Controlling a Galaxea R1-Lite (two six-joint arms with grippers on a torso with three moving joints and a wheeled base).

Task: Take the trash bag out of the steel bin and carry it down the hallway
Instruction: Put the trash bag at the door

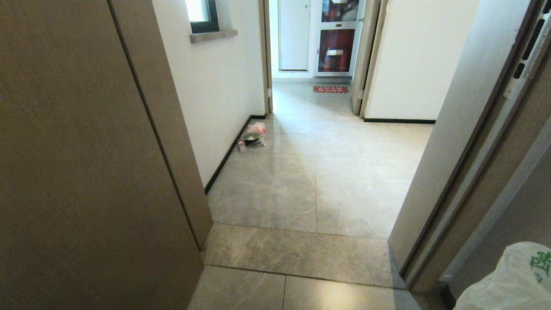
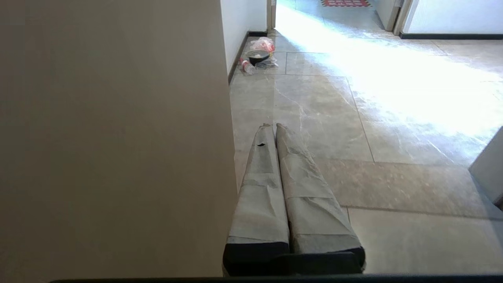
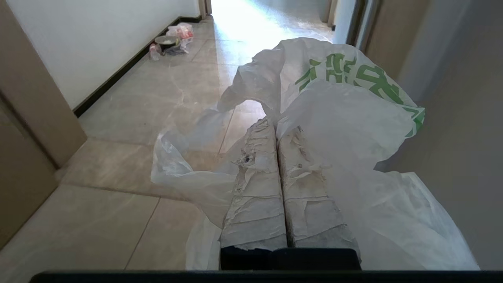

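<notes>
My right gripper (image 3: 277, 127) is clenched on the trash bag (image 3: 346, 118) – already out of its bin, hanging at my right side – so next I drive down the hallway (image 1: 318, 172), left gripper (image 2: 275, 127) pinched empty.

Glossy grey marble-look floor (image 1: 301, 189) is running through the doorway and on down the hallway, catching a lot of glare further along. A little pile of stuff is sitting on it right against the left baseboard: a dark bowl (image 1: 250, 138), a clear bag (image 1: 258, 128) with red contents, a small bottle (image 1: 242, 147). A red mat (image 1: 330, 89) is lying at the far end.
</notes>
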